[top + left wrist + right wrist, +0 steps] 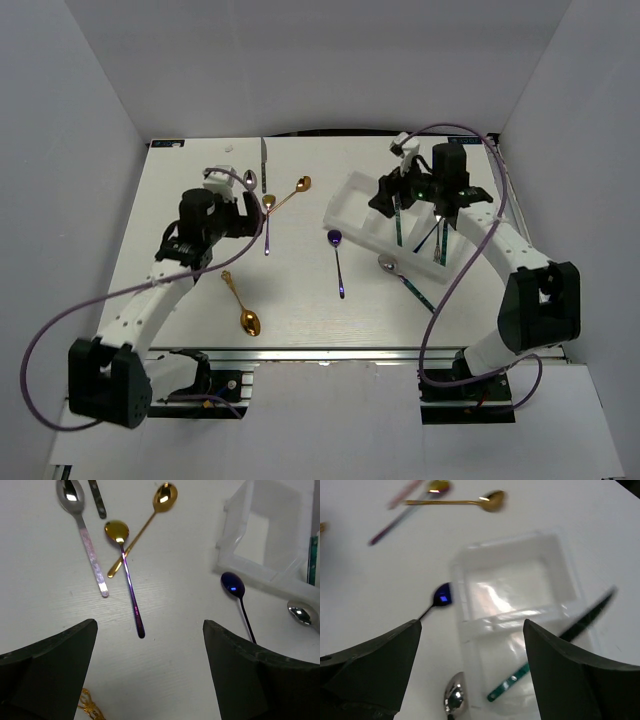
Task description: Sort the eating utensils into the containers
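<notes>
The white tray [352,193] lies right of centre; a green-handled utensil [399,226] and dark ones [437,236] lie in its nearer compartments, and the far one looks empty. My right gripper [388,198] is open above the tray [510,621], over the green utensil [512,682]. My left gripper [252,212] is open and empty above the table, just near of a purple-handled spoon [131,587]. A silver spoon [86,535], a gold spoon [152,512] and a knife handle [97,499] lie beyond it.
A dark blue spoon [338,258] lies left of the tray. A silver-bowled spoon [398,272] lies at the tray's near corner. A gold spoon [242,305] lies near the front edge. White walls enclose the table.
</notes>
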Available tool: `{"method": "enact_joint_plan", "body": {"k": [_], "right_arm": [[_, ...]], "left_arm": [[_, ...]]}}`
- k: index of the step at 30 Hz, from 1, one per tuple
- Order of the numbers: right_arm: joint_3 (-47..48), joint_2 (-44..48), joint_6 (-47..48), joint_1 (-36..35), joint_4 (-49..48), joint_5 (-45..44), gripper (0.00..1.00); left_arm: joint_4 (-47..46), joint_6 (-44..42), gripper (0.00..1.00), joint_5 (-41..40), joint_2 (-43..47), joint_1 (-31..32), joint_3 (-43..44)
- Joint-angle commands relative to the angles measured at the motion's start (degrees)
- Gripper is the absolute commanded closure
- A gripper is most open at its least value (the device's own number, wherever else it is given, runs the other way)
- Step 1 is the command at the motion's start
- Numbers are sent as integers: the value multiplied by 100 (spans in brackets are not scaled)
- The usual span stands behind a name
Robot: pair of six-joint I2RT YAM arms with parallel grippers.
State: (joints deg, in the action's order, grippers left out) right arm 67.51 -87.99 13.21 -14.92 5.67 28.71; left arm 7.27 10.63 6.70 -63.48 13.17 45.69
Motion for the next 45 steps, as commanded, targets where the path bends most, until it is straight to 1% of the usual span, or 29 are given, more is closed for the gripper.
{"method": "enact_joint_plan", "body": {"k": [1,3,4,6,7,9,10,13,14,18,19,21,23,26,29,34,35,38,40,41,45], "right_arm": [[202,421,1620,-20,1592,2881,11],[-182,615,1780,-20,1569,2974,11],[-307,807,1886,-11,1525,2843,11],[-631,958,2089,6,1437,2624,11],[-720,1037,2098,41,1332,2587,11],[-783,1064,2132,164,1340,2657,11],[-757,1073,2176,260,1505,2692,11],[-782,1239,2352,375,1647,2955,10],[-852,1327,2413,419,1595,3026,11],[-1230,1810,2309,455,1130,3053,12],[-1283,1855,2283,455,1086,3044,13],[-1292,1943,2256,463,1085,3044,13],[-1319,1987,2256,472,1085,3079,13],[-1363,2014,2247,472,1050,3088,13],[-1337,1970,2238,490,1059,3062,13],[-1328,1926,2256,481,1094,3026,13],[-1336,1917,2256,490,1094,3027,13],[-1336,1917,2265,490,1085,3018,13],[-1328,1917,2291,498,1111,2992,13],[-1328,1925,2300,490,1103,2983,14],[-1336,1952,2335,507,1112,2948,13]], "left_arm": [[362,210,2,429,-960,-34,702],[573,430,2,429,-1419,-34,1124],[644,483,2,411,-1908,-34,1605],[889,703,3,141,-2455,-34,2169],[1038,755,4,34,-3076,-34,2842],[1469,809,8,-176,-3712,-34,3540],[1723,817,10,-247,-4298,-34,4178],[1997,756,12,-502,-5084,-34,5017],[2120,765,12,-581,-5530,-34,5490],[2244,747,13,-1231,-6429,-34,6503],[2253,739,13,-1319,-6570,-34,6870],[2235,738,13,-1452,-6922,-34,7198],[2183,712,15,-1619,-7203,-34,7619],[1990,616,19,-1768,-7371,-34,7832],[1770,571,22,-1900,-7520,-34,7841],[1453,572,30,-1795,-7731,-34,7841],[1418,571,35,-1786,-7775,-34,7867],[1365,545,41,-1812,-7986,-25,8078],[1348,501,43,-1909,-8109,-16,8201],[1330,405,44,-2101,-8136,-7,8219],[1137,186,47,-2313,-8154,28,8184]]}}
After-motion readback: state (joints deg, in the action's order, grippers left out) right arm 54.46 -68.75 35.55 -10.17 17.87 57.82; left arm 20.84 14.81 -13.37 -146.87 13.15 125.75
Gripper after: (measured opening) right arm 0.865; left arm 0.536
